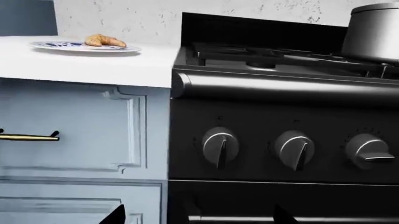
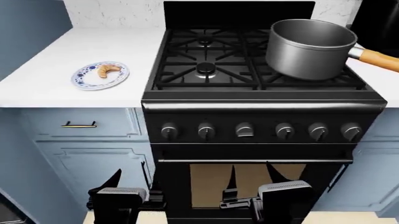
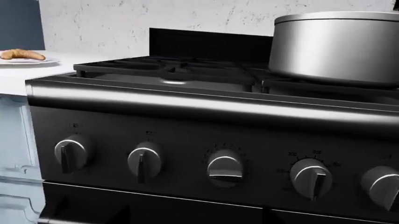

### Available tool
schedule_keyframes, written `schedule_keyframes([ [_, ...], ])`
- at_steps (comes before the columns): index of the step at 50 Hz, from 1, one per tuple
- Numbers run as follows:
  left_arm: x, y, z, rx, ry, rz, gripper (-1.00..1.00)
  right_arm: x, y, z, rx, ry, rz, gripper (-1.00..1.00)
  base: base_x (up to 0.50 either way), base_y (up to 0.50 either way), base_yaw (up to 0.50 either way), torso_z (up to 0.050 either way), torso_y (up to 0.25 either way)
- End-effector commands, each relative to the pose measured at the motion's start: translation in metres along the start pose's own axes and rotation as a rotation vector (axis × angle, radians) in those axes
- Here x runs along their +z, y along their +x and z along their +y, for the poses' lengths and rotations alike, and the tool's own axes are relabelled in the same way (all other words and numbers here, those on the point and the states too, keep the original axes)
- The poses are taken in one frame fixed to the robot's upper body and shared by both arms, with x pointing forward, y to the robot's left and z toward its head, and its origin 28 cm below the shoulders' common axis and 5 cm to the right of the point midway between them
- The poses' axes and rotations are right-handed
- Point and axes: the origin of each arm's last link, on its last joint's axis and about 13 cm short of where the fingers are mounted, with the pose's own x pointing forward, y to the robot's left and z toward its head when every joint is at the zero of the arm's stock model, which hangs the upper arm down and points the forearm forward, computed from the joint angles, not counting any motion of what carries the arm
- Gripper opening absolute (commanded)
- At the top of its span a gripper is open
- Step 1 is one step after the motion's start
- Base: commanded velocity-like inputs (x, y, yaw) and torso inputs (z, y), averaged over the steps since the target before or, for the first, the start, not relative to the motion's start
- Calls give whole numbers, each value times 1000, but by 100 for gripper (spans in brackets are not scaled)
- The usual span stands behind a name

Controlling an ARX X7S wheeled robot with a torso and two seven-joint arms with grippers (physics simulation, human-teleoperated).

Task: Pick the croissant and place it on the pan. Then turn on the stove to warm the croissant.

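The croissant (image 2: 107, 70) lies on a round blue-and-white plate (image 2: 89, 80) on the white counter, left of the stove (image 2: 259, 107). It also shows in the left wrist view (image 1: 104, 41) and the right wrist view (image 3: 22, 54). The grey pan (image 2: 309, 46) stands on the stove's right front grate, with its wooden handle (image 2: 379, 58) pointing right. My left gripper (image 2: 130, 175) and right gripper (image 2: 252, 173) are low in front of the blue cabinet and the oven door, both open and empty. The third knob (image 2: 244, 130) from the left is turned sideways; the others point down.
A drawer with a brass handle (image 2: 78, 124) and blue cabinet doors (image 2: 93, 163) sit below the counter (image 2: 50, 88). A blue panel (image 2: 31, 23) rises at the counter's far left. The oven door's tan window (image 2: 249, 179) is right behind my right gripper.
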Motion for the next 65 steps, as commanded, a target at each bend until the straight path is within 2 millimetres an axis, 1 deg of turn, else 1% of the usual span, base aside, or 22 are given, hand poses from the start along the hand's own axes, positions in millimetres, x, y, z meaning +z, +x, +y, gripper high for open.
schedule_keyframes([
  [1,-3,0,-1,10,10,22,100,-1,-1,0,4,0,-4,100,0,500,0,0,0],
  [17,-9,3,-3,49,73,100,100,-1,0,1,5,9,-5,100,0,500,0,0,0],
  [30,-8,2,-3,52,77,95,100,-1,-1,1,5,20,-10,100,0,500,0,0,0],
  [35,-7,3,-3,53,76,93,100,1,1,4,11,26,8,100,0,0,0,0,0],
  [37,-1,3,-3,50,65,90,100,4,2,4,15,26,15,100,0,0,0,0,0],
  [39,9,4,-3,42,45,94,100,15,2,4,19,37,15,100,0,0,0,0,0],
  [44,48,5,-4,3,7,148,100,56,-1,2,13,59,23,100,0,0,0,0,0],
  [49,90,10,-4,-45,57,133,100,96,-5,-4,17,134,58,100,0,0,0,0,0],
  [51,103,12,-6,-64,74,128,100,108,-6,-5,28,135,55,100,0,0,0,0,0],
  [58,137,14,-10,-91,119,128,100,139,-6,-10,56,133,52,100,0,0,0,0,0],
  [65,168,14,-13,-105,85,174,100,163,-4,-13,106,122,52,100,0,0,0,0,0],
])
